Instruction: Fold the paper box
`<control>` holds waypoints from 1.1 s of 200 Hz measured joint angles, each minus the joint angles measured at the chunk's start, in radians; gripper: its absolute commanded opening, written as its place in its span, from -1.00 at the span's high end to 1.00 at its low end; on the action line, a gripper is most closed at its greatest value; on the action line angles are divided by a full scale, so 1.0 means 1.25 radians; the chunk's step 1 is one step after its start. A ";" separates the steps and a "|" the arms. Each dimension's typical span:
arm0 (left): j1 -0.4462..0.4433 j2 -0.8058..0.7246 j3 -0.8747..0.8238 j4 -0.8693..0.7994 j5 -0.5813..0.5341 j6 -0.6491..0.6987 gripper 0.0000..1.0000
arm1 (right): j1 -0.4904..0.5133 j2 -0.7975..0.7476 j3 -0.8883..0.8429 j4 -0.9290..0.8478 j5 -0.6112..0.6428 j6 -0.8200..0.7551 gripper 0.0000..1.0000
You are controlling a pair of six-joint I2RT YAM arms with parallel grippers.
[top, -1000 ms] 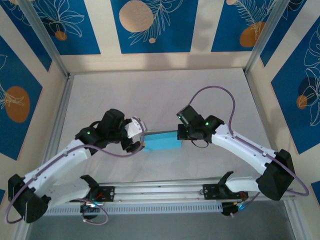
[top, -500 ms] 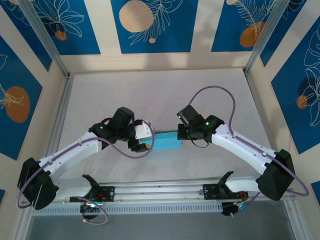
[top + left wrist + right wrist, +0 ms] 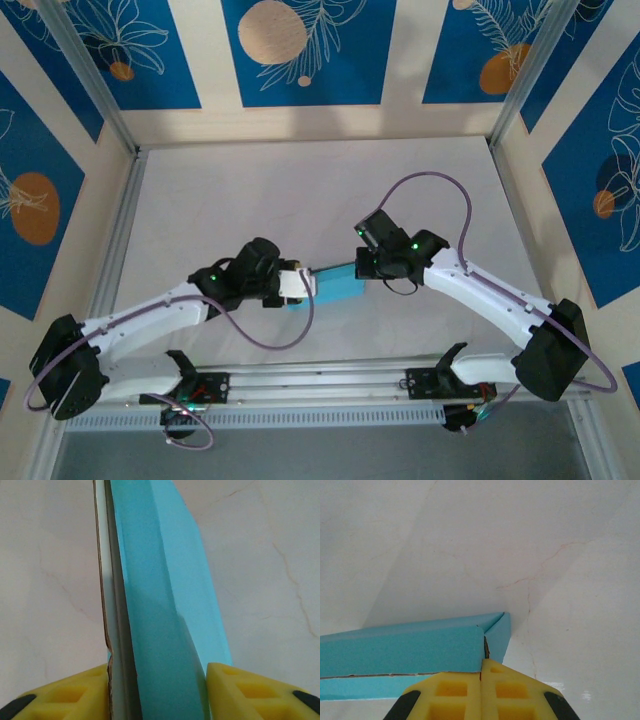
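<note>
- Top view: the shallow light-blue card paper box (image 3: 338,287) spans both arms.
- Left wrist view: left gripper (image 3: 157,692) clamps its sides (white edge visible).
- Right wrist view: right gripper (image 3: 481,682) pinches its end wall.

The paper box (image 3: 335,288) is folded into a shallow light-blue rectangle (a white card edge runs along one side). It slants between the grippers: one end sits between the left gripper's (image 3: 157,692) pads, and the opposite corner is pinched by the right gripper (image 3: 481,680).
</note>
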 measured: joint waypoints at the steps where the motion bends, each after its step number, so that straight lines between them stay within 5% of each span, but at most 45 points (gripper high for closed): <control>1: -0.001 -0.001 -0.001 0.002 -0.003 -0.002 0.23 | 0.000 0.000 0.000 0.000 0.000 0.000 1.00; 46: -0.032 -0.019 -0.035 0.051 -0.077 0.019 0.58 | -0.001 0.001 0.001 -0.002 -0.004 0.000 1.00; 95: -0.063 -0.033 -0.066 0.093 -0.134 0.023 0.74 | -0.001 0.001 0.001 -0.005 -0.006 0.000 1.00; 137: -0.065 -0.032 -0.070 0.102 -0.146 0.020 0.75 | -0.007 -0.003 0.002 -0.031 -0.020 0.004 0.28; 164: -0.068 -0.024 -0.070 0.115 -0.146 0.017 0.76 | -0.012 -0.017 0.002 -0.070 -0.084 -0.011 0.05; 220: -0.068 -0.011 -0.070 0.136 -0.147 0.016 0.74 | -0.124 -0.105 0.000 -0.082 -0.297 -0.015 0.11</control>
